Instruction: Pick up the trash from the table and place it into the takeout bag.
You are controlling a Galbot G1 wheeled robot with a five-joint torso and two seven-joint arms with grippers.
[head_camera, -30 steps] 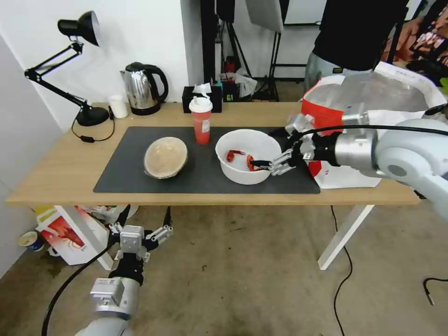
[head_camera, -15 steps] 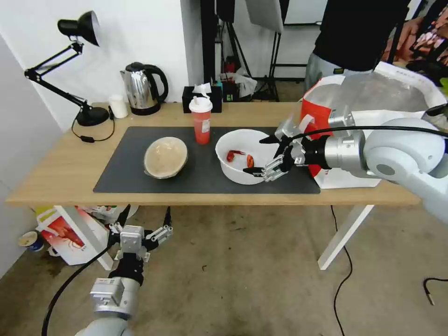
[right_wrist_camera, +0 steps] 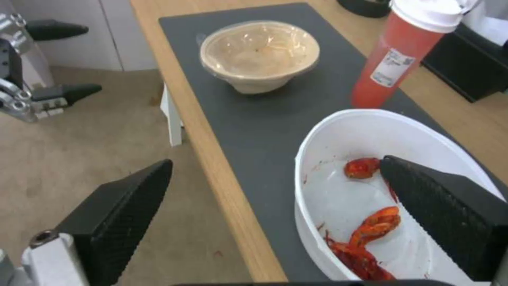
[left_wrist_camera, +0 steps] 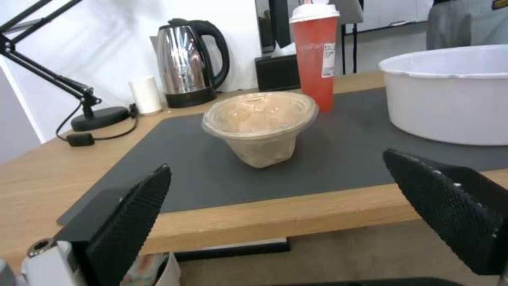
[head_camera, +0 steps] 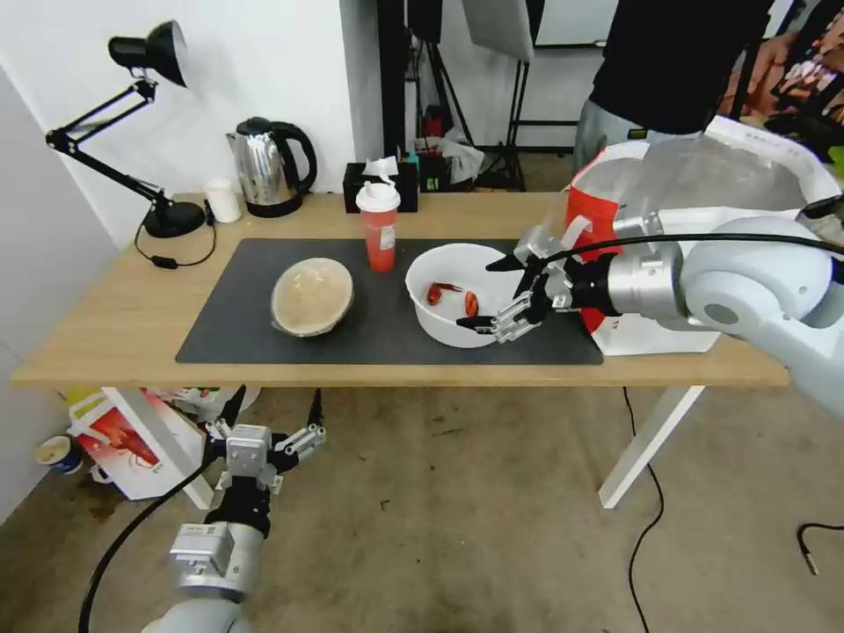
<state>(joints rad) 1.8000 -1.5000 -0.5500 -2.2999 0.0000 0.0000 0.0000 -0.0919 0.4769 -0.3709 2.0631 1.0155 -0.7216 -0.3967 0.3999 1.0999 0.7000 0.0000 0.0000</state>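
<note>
While red shellfish scraps [head_camera: 450,296] lie in the white bowl [head_camera: 457,264], both grippers' jaws gape.

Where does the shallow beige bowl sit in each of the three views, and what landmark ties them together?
Head view: beige bowl on the left half of the dark mat, left of the white bowl.
Left wrist view: beige bowl at centre, beyond the table's near edge.
Right wrist view: beige bowl near the top, beyond the white bowl.
Shared landmark: the red drink cup, standing close by the beige bowl.
</note>
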